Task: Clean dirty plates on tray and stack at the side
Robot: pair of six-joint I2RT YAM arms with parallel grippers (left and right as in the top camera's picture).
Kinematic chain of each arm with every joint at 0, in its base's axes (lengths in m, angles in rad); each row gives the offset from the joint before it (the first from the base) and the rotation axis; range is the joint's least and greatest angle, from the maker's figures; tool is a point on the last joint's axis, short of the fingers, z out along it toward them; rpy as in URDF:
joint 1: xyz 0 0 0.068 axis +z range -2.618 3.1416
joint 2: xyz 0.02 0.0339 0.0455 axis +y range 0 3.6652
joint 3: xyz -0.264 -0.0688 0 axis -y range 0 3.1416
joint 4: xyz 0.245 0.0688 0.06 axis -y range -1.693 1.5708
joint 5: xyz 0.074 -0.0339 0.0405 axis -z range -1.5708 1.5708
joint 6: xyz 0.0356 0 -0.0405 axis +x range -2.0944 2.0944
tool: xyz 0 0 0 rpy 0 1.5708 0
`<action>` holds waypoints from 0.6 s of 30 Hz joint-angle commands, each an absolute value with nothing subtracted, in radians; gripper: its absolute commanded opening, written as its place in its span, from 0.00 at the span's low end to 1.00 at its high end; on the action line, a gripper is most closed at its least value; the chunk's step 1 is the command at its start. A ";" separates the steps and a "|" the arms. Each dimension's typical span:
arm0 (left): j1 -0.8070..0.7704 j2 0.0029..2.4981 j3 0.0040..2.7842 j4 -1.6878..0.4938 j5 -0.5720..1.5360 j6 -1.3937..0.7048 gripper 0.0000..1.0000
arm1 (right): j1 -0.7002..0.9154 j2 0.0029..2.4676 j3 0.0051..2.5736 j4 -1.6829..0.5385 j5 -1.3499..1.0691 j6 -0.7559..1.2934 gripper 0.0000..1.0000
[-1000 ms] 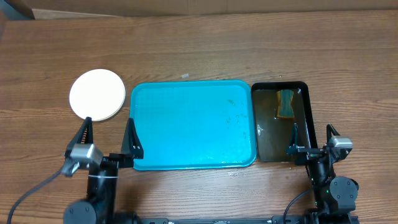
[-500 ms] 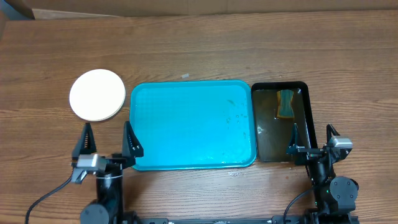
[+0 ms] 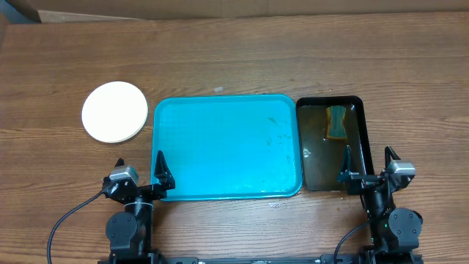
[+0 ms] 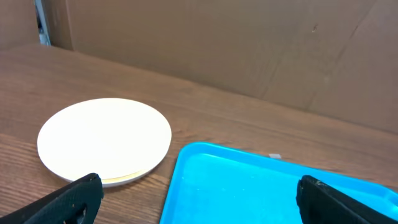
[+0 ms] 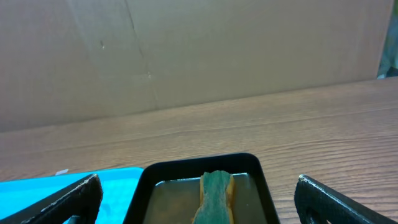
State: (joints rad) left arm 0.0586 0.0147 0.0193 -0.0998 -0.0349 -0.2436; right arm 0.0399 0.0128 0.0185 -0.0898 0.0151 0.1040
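The plates (image 3: 112,111) lie stacked on the bare wood left of the tray, a white one on top. In the left wrist view the stack (image 4: 104,140) shows a yellowish edge underneath. The turquoise tray (image 3: 226,147) holds no plates, only small specks and wet spots near its right side. My left gripper (image 3: 139,171) stands open at the tray's front left corner, nothing between its fingers; the tray's corner (image 4: 186,155) shows between them. My right gripper (image 3: 368,164) is open by the front of the black tray, holding nothing.
A black tray (image 3: 359,103) with brownish water and a green-and-yellow sponge (image 3: 335,121) adjoins the turquoise tray's right side; the right wrist view shows its rim (image 5: 199,163) and the sponge (image 5: 214,193). Brown cardboard backs the table's far edge.
My left arm has drawn back from beside the plates toward the front edge and shifted right, its open fingers now at the tray's corner. The right arm has not moved.
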 commanded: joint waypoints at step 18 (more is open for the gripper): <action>0.033 0.004 0.017 -0.100 -0.026 -0.171 1.00 | 0.037 0.003 0.008 -0.083 0.025 0.104 1.00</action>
